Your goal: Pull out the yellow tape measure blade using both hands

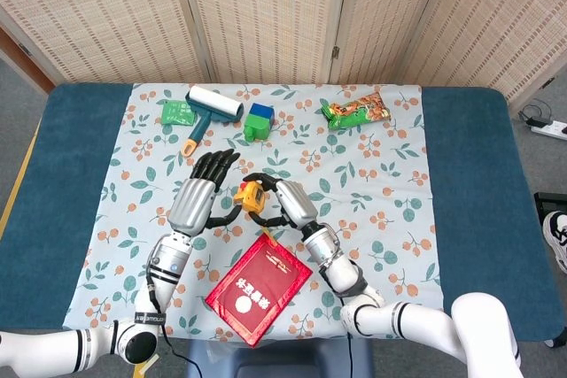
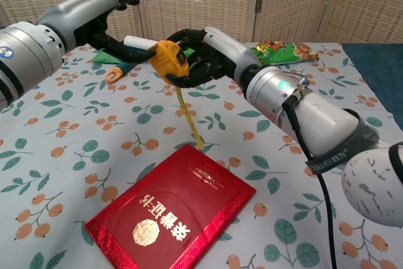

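red booklet under dangling blade, bare tablecloth rightward

The right robot hand grips the yellow tape measure above the floral cloth on the bench. The left robot hand sits just beside it, fingers spread. A red booklet lies near the front edge.
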Controlling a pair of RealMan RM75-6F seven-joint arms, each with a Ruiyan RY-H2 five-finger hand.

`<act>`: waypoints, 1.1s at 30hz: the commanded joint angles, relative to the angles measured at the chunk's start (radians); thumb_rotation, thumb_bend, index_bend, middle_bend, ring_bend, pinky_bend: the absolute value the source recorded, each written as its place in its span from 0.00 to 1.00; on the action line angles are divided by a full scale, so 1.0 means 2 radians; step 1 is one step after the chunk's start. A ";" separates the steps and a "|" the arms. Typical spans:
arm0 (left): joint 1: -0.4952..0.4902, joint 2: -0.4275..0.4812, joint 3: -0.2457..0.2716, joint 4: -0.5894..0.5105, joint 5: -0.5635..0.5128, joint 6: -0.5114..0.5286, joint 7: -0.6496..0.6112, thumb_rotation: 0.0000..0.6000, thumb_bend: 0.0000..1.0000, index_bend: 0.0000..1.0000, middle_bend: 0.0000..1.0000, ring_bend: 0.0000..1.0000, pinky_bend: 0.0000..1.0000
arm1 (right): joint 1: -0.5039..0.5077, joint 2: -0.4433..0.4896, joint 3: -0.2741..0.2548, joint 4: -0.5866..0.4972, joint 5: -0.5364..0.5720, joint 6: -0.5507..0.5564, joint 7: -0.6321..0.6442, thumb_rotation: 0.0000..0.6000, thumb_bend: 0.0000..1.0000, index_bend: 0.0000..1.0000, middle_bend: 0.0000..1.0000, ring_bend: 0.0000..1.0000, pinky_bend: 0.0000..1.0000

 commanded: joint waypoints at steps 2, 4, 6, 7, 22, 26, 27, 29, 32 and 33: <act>0.001 -0.001 0.000 0.000 0.000 0.002 -0.003 1.00 0.65 0.12 0.08 0.05 0.00 | 0.000 0.000 0.001 0.000 0.001 0.000 0.000 1.00 0.38 0.57 0.46 0.46 0.32; 0.001 -0.001 0.000 0.001 0.000 0.002 -0.003 1.00 0.66 0.12 0.08 0.05 0.00 | 0.000 0.000 0.001 -0.001 0.001 0.000 0.000 1.00 0.38 0.57 0.46 0.46 0.32; 0.000 -0.002 0.000 0.001 0.000 0.001 -0.004 1.00 0.67 0.12 0.08 0.05 0.00 | -0.001 0.000 0.001 -0.001 0.002 0.000 -0.001 1.00 0.38 0.57 0.46 0.46 0.32; 0.000 -0.002 0.001 0.001 0.000 0.001 -0.004 1.00 0.68 0.13 0.08 0.05 0.00 | -0.001 0.000 0.001 -0.001 0.002 0.000 -0.001 1.00 0.38 0.57 0.46 0.46 0.32; 0.000 -0.002 0.000 0.004 0.001 0.001 -0.010 1.00 0.80 0.17 0.08 0.06 0.00 | -0.002 0.003 0.004 -0.001 0.006 -0.002 -0.003 1.00 0.38 0.57 0.46 0.46 0.32; -0.001 -0.002 0.000 0.004 0.000 0.000 -0.009 1.00 0.80 0.20 0.08 0.06 0.00 | -0.002 0.003 0.004 -0.001 0.007 -0.003 -0.002 1.00 0.38 0.57 0.46 0.46 0.32; -0.001 -0.001 0.000 0.004 0.000 0.000 -0.008 1.00 0.80 0.22 0.08 0.06 0.00 | -0.002 0.004 0.004 0.000 0.007 -0.003 -0.002 1.00 0.38 0.57 0.46 0.46 0.32; -0.001 -0.001 0.000 0.005 -0.001 0.000 -0.009 1.00 0.80 0.28 0.09 0.06 0.00 | -0.002 0.004 0.005 0.001 0.008 -0.004 -0.001 1.00 0.38 0.57 0.46 0.46 0.32; -0.002 -0.002 -0.001 0.006 -0.001 -0.001 -0.011 1.00 0.81 0.37 0.10 0.06 0.00 | -0.002 0.004 0.006 0.003 0.009 -0.004 0.000 1.00 0.38 0.57 0.46 0.46 0.32; -0.002 -0.002 -0.001 0.006 -0.001 -0.001 -0.011 1.00 0.81 0.39 0.10 0.06 0.00 | -0.002 0.003 0.006 0.003 0.009 -0.005 0.001 1.00 0.38 0.57 0.46 0.46 0.32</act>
